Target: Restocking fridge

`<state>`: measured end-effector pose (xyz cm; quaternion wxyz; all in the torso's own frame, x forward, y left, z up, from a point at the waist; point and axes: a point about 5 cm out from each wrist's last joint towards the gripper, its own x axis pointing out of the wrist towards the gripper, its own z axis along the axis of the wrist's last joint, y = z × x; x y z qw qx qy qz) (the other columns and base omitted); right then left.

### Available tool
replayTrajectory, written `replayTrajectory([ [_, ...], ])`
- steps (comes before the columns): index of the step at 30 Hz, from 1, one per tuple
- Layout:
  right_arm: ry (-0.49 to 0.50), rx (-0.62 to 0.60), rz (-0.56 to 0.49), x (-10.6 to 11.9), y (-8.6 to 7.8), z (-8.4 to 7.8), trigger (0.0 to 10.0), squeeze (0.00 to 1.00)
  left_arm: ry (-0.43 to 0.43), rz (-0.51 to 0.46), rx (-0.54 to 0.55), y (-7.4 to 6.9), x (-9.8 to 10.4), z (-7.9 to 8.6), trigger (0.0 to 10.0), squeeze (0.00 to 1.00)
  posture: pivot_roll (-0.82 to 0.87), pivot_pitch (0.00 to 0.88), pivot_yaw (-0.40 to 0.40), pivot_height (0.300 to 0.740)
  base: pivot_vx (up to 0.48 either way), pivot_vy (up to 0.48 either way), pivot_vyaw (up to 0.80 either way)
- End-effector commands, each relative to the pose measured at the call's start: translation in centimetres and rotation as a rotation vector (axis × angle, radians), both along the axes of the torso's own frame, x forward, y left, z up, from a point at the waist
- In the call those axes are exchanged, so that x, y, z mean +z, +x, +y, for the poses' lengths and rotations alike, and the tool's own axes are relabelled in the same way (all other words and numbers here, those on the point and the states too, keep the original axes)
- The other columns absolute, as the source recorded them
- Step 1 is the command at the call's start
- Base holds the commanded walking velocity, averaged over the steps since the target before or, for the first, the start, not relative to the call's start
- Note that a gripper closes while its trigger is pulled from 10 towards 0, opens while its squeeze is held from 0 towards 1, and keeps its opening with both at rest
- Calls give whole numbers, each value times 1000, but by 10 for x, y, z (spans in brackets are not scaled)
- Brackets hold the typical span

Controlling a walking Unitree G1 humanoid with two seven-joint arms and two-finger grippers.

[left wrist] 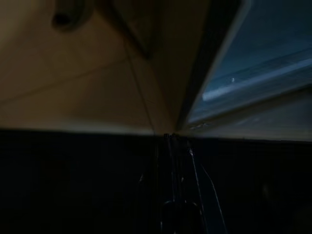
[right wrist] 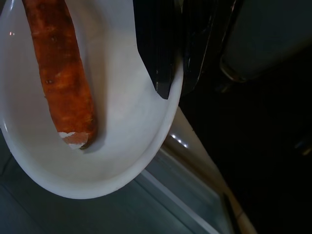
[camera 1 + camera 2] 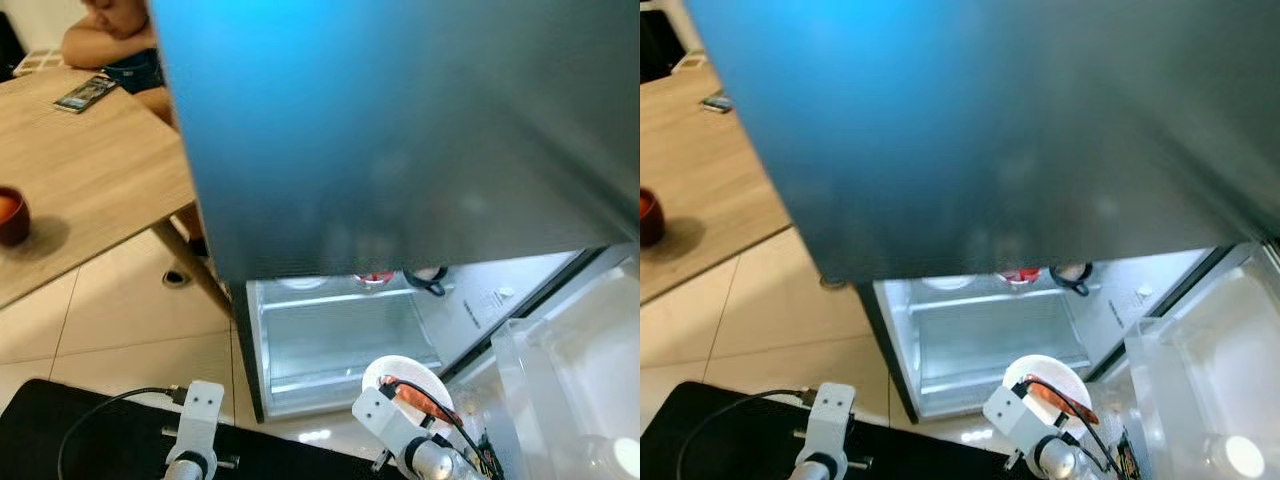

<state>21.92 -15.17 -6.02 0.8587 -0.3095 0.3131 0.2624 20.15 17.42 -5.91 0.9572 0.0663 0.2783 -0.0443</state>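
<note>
The carrot (image 2: pixel 61 73) is lying loose on a white plate (image 2: pixel 122 161), which the right pincer (image 2: pixel 170 80) is gripping by the rim before the open fridge (image 3: pixel 340 340); any tilting risks it rolling off.

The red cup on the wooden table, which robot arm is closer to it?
Left. The left gripper hangs low on the side of the red cup, still well short of it. The right gripper, holding the white plate, is farther away by the fridge.
</note>
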Motion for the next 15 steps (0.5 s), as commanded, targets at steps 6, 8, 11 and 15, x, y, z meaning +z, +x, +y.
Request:
replayTrajectory([
  [6, 0, -8, 13, -3, -6, -1, 10000, 0, -1, 18, 2, -9, -4, 3, 10000, 0, -89, 109, -31, 740, 0, 0, 0],
  [8, 1, -7, 12, -3, -6, -1, 10000, 0, -4, 16, -2, -9, -4, 2, 10000, 0, -89, 109, -30, 740, 0, 0, 0],
  [11, 1, -8, 12, -3, -6, -1, 10000, 0, -5, 15, -5, -9, -4, 2, 10000, 0, -90, 109, -30, 740, 0, 0, 0],
  [15, 1, -8, 10, -3, -6, -1, 10000, 0, -5, 12, -8, -8, -4, 2, 10000, 0, -89, 110, -30, 740, 0, 0, 0],
])
